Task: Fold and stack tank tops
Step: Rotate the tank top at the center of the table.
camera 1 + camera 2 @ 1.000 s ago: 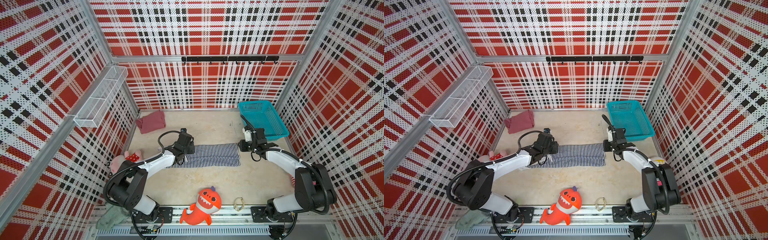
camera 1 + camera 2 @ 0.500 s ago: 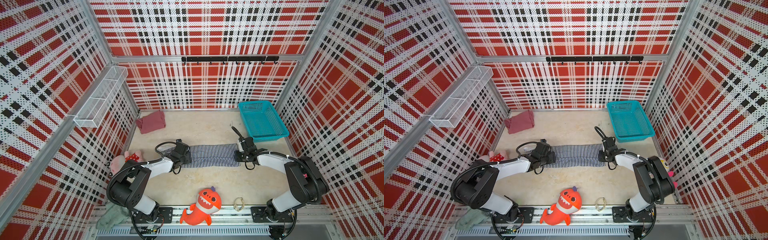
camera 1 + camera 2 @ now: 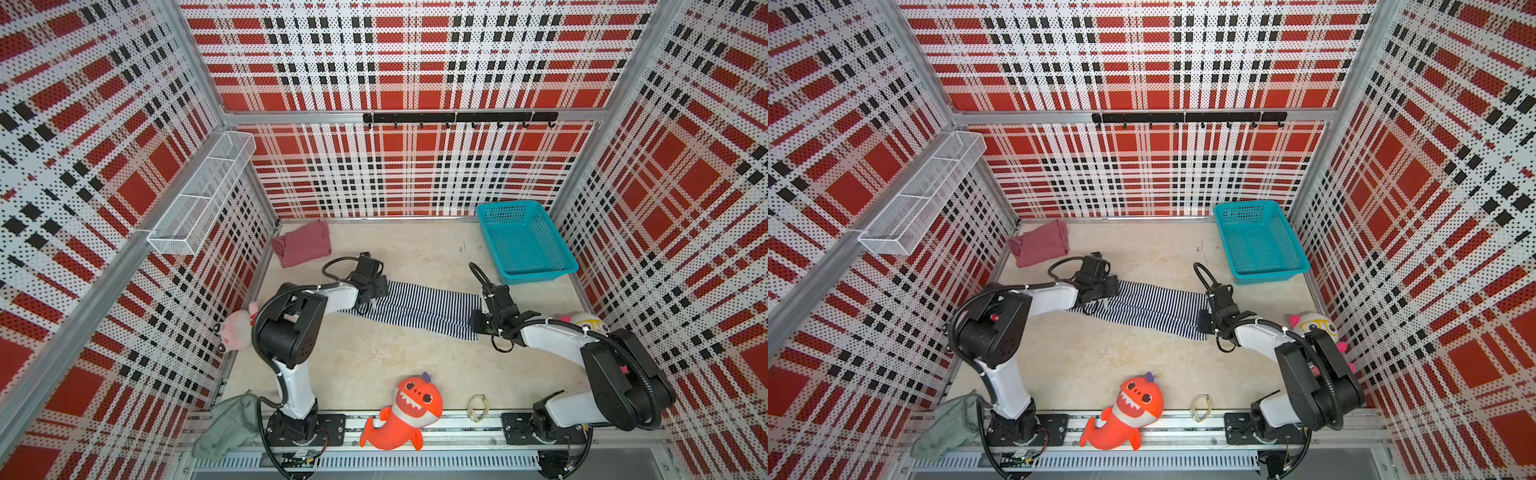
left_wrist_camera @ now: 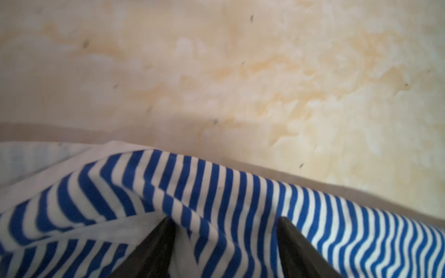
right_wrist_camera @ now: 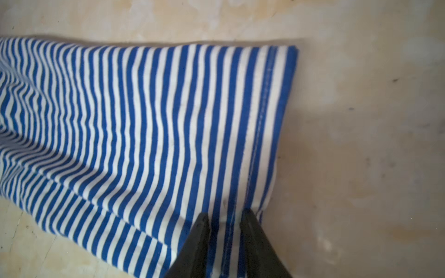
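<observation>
Gripping striped tank top [image 5: 144, 120] hem, right pincer [image 5: 224, 213] stays clenched; left pincer [image 4: 224, 219] seemingly released since earlier.

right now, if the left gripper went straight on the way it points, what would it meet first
Probably the striped tank top: its raised fold lies just ahead of the left gripper; past it only bare table shows.

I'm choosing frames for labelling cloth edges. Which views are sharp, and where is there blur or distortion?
Left wrist view: the striped tank top is smeared in its bunched folds, sharper where it lies flat. Right wrist view: stripes and hem crisp, table slightly soft. Both top views: sharp, evenly lit, soft shadows only; wide-angle perspective splays the walls outward.
</observation>
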Robot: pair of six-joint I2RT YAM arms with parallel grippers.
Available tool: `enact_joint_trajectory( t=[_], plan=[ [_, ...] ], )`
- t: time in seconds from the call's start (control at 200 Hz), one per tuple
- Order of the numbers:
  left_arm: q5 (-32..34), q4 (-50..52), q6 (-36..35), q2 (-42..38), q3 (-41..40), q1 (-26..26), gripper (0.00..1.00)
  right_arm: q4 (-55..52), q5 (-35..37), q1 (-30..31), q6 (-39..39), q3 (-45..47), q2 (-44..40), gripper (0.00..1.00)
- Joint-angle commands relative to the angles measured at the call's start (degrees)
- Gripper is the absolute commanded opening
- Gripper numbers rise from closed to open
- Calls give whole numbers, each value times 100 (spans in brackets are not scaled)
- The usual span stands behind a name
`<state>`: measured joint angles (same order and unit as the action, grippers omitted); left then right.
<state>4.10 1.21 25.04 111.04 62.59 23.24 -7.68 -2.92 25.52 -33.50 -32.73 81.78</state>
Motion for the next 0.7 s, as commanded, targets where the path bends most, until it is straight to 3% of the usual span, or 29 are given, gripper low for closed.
enact_joint_trajectory(
  t=[0.0, 0.19, 0.311, 0.496, 0.692],
  plan=[
    [-522, 411, -272, 919, 728, 141, 70, -718, -245, 668, -616, 335, -44, 29],
    [-1052, 1215, -784, 2356, 2940, 497, 71, -318, -511, 2143, -1520, 613, -412, 29],
    [-1370, 1628, -1316, 3195, 4386, 726, 76, -174, -730, 2739, -1540, 367, -502, 31],
    [-1297, 1679, -1670, 3113, 5221, 753, 93, -1119, -136, 2567, -1082, -198, -1190, 38],
    [-801, 1566, -1742, 1979, 4629, 539, 95, -1400, 153, 1748, -693, -459, -1160, 37]
  ],
)
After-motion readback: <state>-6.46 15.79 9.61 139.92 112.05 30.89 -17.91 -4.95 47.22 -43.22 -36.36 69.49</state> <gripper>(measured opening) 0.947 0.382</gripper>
